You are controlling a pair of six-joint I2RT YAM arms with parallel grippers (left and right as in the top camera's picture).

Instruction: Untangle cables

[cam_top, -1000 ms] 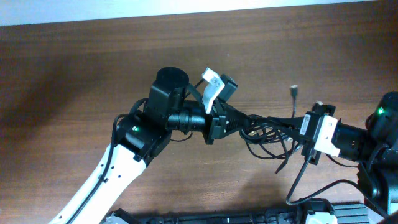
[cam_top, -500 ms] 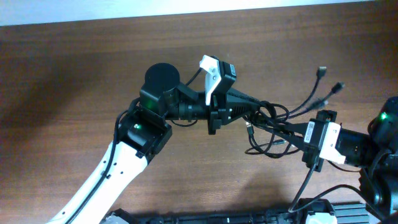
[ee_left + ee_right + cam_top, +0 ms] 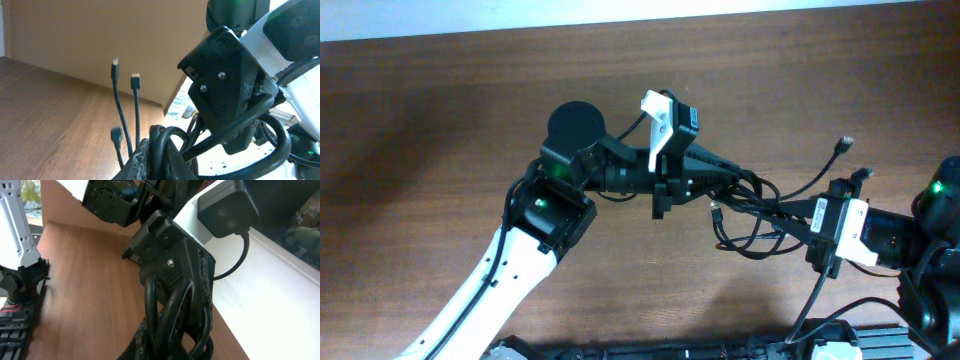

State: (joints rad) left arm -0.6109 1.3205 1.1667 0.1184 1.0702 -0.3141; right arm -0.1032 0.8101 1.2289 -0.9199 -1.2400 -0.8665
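Both arms are in on the knot, meeting a little to the 3 o'clock side of the middle of the wooden surface (image 3: 440,120), and the cables (image 3: 752,208) are strung between them, lifted clear of the wood as far as I can tell. The left gripper (image 3: 732,184) reaches in from 9 o'clock, and its wrist view shows its fingers (image 3: 142,161) pressed together on a fat bunch of black cord. The right gripper (image 3: 790,213) comes in from 3 o'clock with its fingers (image 3: 145,339) clamped on the bundle too, loops spilling out just above them. The two grips sit very near each other, so I read this as a pull-apart hold: each side pins one part of the tangle so the strands between can be drawn out. The slack hangs in loose loops toward 6 o'clock under the taut run, and free plug ends (image 3: 841,143) fan out toward 2 o'clock beyond the right gripper, well apart from the knot and standing up like antennae in the left wrist view. To my eye the knot is not open yet; several strands cross right at the fingers. The surface is dark brown woodgrain, bare apart from the arms and cords. A pale strip (image 3: 620,10) runs along its 12 o'clock edge, a tan wall (image 3: 100,35) shows beyond it, and black base hardware (image 3: 720,350) sits at 6 o'clock.
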